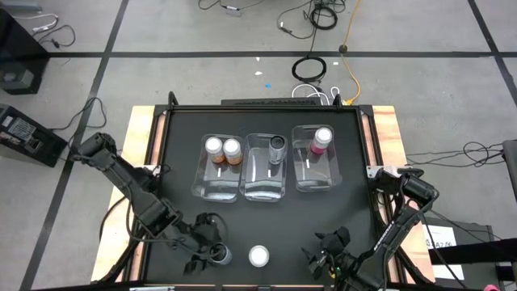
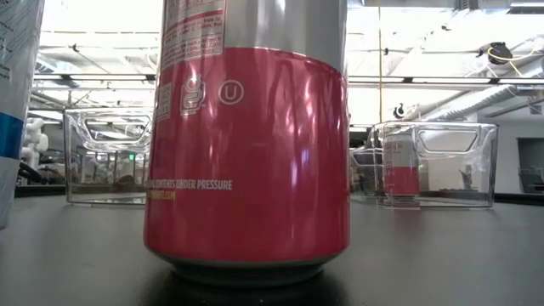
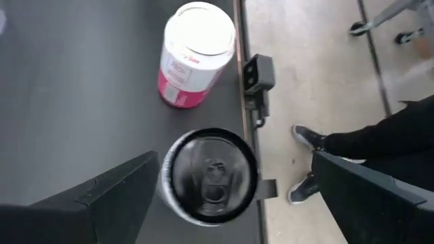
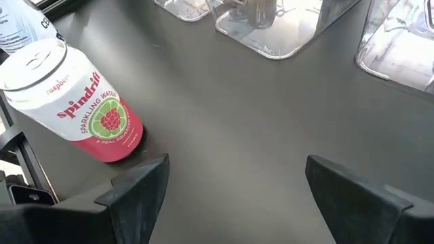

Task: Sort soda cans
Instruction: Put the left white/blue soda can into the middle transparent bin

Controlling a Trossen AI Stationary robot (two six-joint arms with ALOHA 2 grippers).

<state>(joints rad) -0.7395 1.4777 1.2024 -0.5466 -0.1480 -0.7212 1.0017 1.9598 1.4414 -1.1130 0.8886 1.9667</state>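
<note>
Your three clear rectangular plastic bins (image 1: 264,168) sit across the desk's (image 1: 178,137) middle, one colour apiece: two orange cans (image 1: 223,150) left, one dark can (image 1: 277,147) centre, one pink can (image 1: 321,139) right, so two cans are still unsorted. Near the front edge, the left gripper (image 1: 212,252) hangs over the dark silver-rimmed can (image 3: 209,175), fingers (image 3: 115,196) spread, the can between them, ungripped. The pink-and-white can (image 1: 258,256) stands just beside; the right gripper (image 1: 327,257) waits nearby, fingers (image 4: 139,190) spread, empty.

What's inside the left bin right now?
The left bin holds two orange cans standing side by side at its far end. The near part looks bare. The cans cover the floor beneath them, and their labels cannot be seen from above.
</note>
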